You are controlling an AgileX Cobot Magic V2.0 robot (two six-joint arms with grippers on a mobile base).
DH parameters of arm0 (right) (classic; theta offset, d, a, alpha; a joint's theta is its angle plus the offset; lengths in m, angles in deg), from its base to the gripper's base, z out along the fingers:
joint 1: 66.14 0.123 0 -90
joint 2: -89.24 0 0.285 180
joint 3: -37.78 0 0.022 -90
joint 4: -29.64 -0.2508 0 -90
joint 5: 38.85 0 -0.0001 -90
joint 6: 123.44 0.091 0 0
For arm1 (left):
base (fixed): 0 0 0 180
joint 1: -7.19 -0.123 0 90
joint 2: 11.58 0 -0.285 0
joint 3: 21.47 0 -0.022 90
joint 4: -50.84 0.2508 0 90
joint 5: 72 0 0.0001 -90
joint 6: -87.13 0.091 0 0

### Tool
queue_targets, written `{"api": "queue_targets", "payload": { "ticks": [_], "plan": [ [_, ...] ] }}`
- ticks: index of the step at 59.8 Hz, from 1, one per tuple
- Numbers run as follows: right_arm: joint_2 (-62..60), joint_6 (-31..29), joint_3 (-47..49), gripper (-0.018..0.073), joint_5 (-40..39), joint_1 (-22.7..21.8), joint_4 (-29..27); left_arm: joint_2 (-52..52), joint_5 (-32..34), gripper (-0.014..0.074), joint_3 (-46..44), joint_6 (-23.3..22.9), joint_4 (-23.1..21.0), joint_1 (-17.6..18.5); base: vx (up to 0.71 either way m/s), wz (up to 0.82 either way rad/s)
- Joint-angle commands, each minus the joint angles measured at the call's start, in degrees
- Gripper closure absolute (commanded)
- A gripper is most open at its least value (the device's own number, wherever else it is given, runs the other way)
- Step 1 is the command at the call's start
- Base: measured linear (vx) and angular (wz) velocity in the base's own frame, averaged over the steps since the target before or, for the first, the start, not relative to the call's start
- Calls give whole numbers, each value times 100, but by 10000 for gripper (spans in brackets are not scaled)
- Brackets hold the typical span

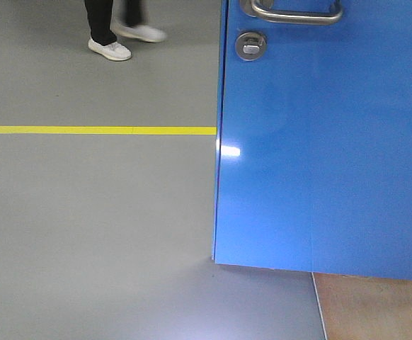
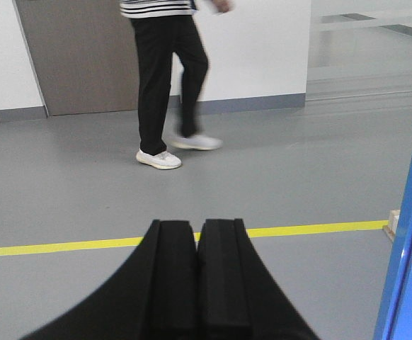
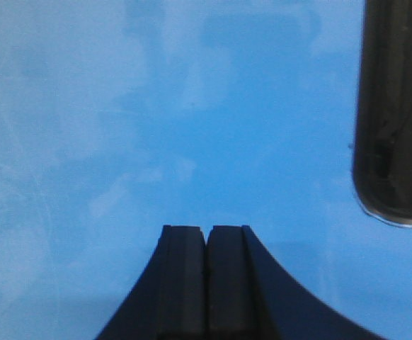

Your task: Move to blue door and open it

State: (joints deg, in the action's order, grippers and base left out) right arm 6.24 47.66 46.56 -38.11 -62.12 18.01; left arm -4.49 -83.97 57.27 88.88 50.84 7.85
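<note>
The blue door (image 1: 326,156) fills the right half of the front view, close up. Its silver lever handle (image 1: 294,13) is at the top edge and the round silver lock (image 1: 250,45) sits just below. The door's left edge (image 2: 408,234) shows at the right of the left wrist view. My left gripper (image 2: 196,225) is shut and empty, pointing over the grey floor to the left of the door. My right gripper (image 3: 206,229) is shut and empty, facing the glossy blue panel (image 3: 156,120) from close by.
A person in black trousers and white shoes (image 2: 160,157) walks across the floor beyond a yellow floor line (image 2: 64,246), also seen in the front view (image 1: 110,48). A dark rounded pane (image 3: 397,113) is set in the door. Pale wood (image 1: 376,308) lies below the door.
</note>
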Motion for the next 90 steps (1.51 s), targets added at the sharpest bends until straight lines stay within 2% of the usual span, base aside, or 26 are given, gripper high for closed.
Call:
{"api": "queue_targets", "payload": {
  "ticks": [1, 56, 61, 67, 73, 83, 90],
  "plan": [
    [-241, -34, 180, 567, -476, -23, 15, -81, 481, 526, 34, -18, 0, 44, 4, -1],
    [-232, -34, 180, 567, -477, -23, 132, -81, 481, 526, 34, -18, 0, 44, 0, 0],
    [-291, -46, 180, 567, -477, -23, 334, -81, 481, 526, 34, -18, 0, 44, 0, 0],
    [-448, -59, 174, 567, -460, -23, 878, -81, 481, 526, 34, -18, 0, 44, 0, 0],
    [-715, -37, 141, 567, 9, -23, 932, -81, 481, 526, 34, -18, 0, 44, 0, 0],
    [-1544, -37, -933, 567, -40, -23, 937, -81, 481, 526, 34, -18, 0, 44, 0, 0],
    [-2415, -37, -2307, 567, -428, -23, 974, -81, 481, 526, 34, -18, 0, 44, 0, 0]
  ]
}}
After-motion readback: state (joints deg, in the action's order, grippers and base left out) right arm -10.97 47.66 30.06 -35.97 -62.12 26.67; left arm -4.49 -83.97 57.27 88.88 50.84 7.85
